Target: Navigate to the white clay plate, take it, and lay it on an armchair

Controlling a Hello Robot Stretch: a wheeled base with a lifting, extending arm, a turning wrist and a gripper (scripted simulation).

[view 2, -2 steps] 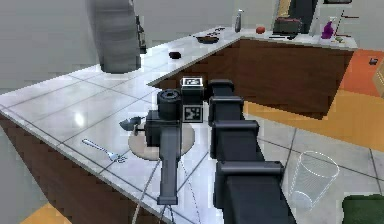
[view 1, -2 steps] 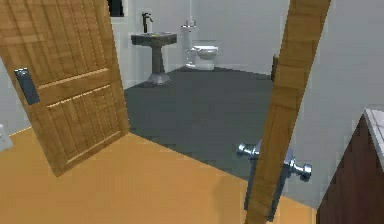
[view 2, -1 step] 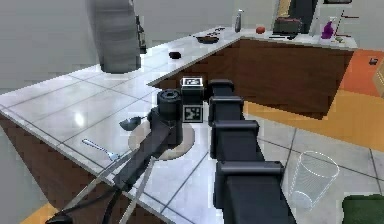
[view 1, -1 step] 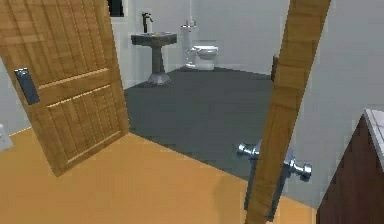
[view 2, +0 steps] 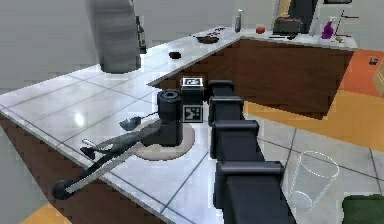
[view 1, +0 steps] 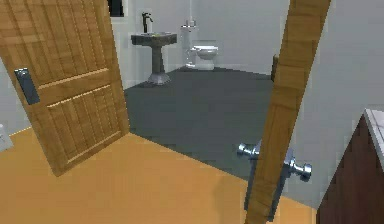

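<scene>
Arm side view: a pale marble countertop (view 2: 60, 100) on dark wood cabinets is shown, bent in an L. The robot's dark square arm (view 2: 240, 150) is stretched out over it from the bottom edge. Left of the arm's 2 white marker squares the gripper (view 2: 75, 170) is seen, with its 2 thin fingers slanted down toward the view's left. A round, off-white plate (view 2: 170, 152) lies flat on the countertop, right at the gripper's body. Whether the plate is touched cannot be told, and whether anything is grasped by the claw cannot be told. A clear glass (view 2: 315, 180) stands just right of the arm. On the far run of counter, a dark bowl (view 2: 208, 38) and a small bottle (view 2: 238, 20) are seen.

Forward view: 2 wooden doors are shown, 1 wide door (view 1: 65, 80) at the left and 1 edge-on door (view 1: 285, 110) with a silver handle (view 1: 275, 158) at the right. Between them, a dark-floored bathroom with a pedestal sink (view 1: 155, 45) and a white toilet (view 1: 203, 50) is seen.
</scene>
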